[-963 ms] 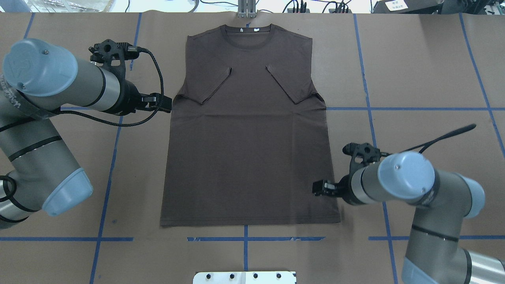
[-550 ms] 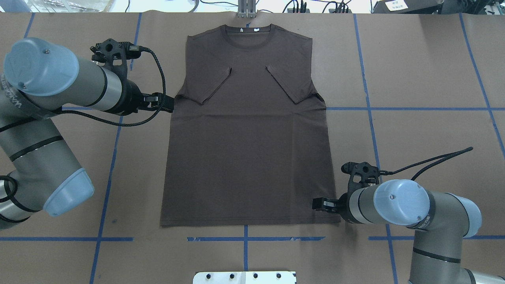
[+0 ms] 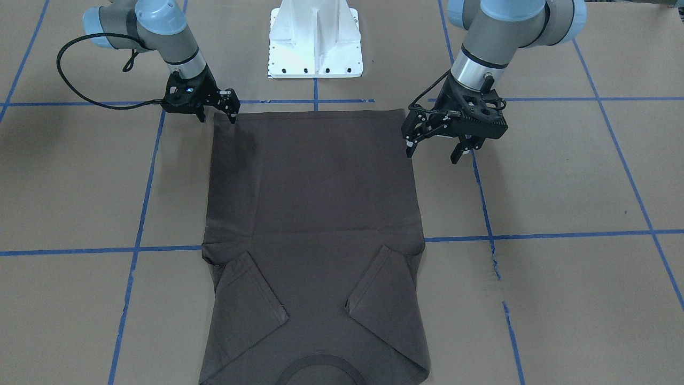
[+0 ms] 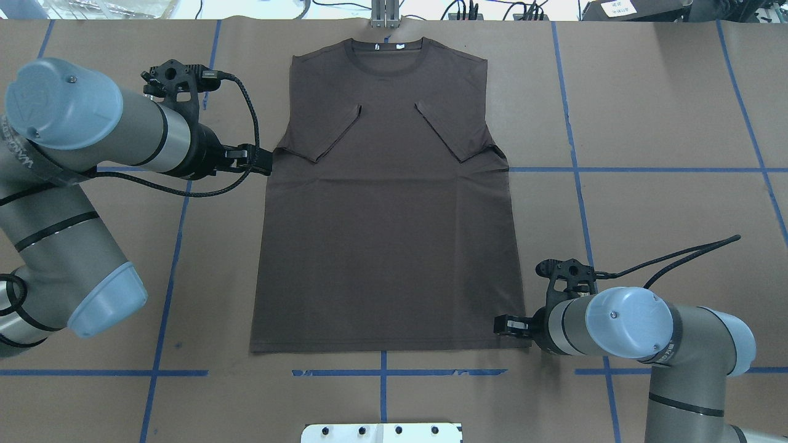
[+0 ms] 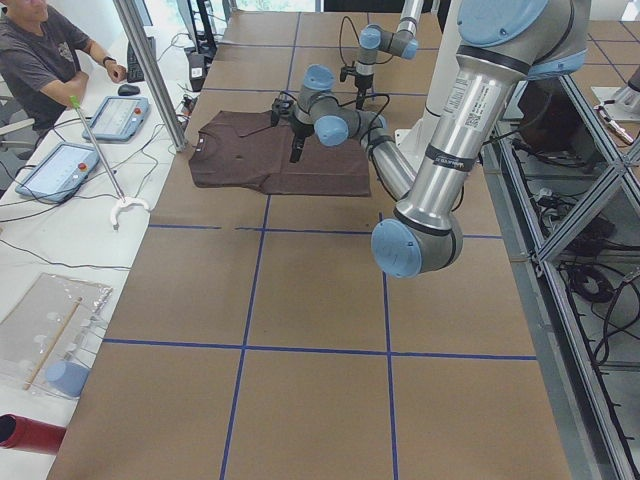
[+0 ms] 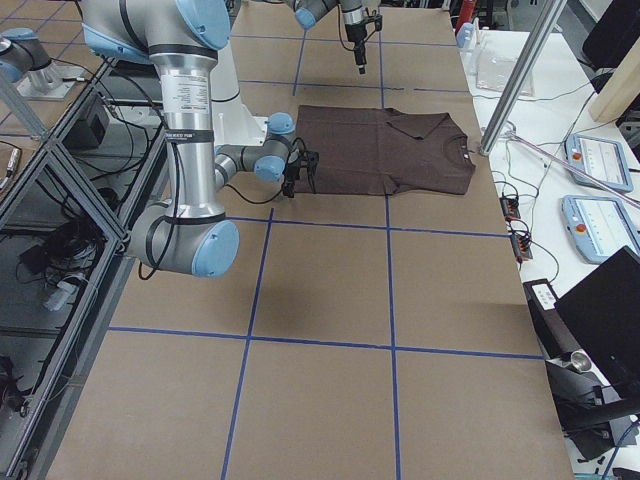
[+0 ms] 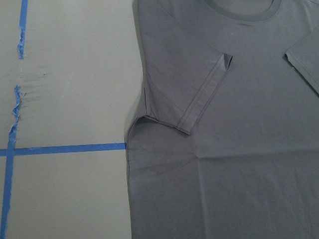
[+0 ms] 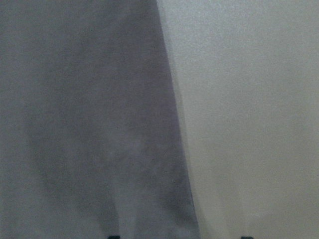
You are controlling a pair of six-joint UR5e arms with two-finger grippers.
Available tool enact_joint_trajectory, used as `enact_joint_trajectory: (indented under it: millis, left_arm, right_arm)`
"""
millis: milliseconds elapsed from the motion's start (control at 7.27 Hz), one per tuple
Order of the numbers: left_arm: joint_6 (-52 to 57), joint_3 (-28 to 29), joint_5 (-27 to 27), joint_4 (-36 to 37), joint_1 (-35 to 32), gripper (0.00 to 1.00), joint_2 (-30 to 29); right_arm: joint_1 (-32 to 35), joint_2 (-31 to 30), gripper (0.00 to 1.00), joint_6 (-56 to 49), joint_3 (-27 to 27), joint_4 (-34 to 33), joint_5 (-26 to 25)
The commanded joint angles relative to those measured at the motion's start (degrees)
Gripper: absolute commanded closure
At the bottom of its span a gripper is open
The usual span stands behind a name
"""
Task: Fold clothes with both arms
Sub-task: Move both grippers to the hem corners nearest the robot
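Note:
The dark brown T-shirt (image 4: 388,215) lies flat on the brown paper, collar at the far edge and both sleeves folded in over the chest. My right gripper (image 4: 502,324) is low at the shirt's near right hem corner (image 3: 218,115) and stands open. In the right wrist view the shirt's side edge (image 8: 169,124) runs between the fingertips. My left gripper (image 4: 261,161) hangs open well above the table (image 3: 434,152), beside the folded left sleeve (image 7: 204,94), with nothing in it.
The white pedestal base (image 3: 315,43) stands at the near table edge. Blue tape lines (image 4: 166,295) cross the paper. A metal bracket (image 4: 385,15) sits just past the collar. A person (image 5: 40,60) sits at a side bench with tablets.
My right gripper has moved back along the shirt's right edge toward the hem corner. The left arm has barely shifted. The shirt has not moved.

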Motion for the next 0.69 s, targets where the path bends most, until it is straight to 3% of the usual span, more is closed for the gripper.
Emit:
enact_joint_trajectory:
  millis: [0, 138, 550]
  left_arm:
    - [0.0, 0.08, 0.0, 0.0, 0.04, 0.0, -0.02]
    - [0.0, -0.01, 0.0, 0.0, 0.04, 0.0, -0.1]
    - [0.0, 0.26, 0.0, 0.09, 0.04, 0.0, -0.02]
  right_arm:
    - [-0.59, -0.02, 0.89, -0.08, 0.21, 0.02, 0.1]
    - [-0.86, -0.02, 1.0, -0.08, 0.3, 0.02, 0.1]
    - [-1.3, -0.11, 1.0, -0.08, 1.61, -0.07, -0.08]
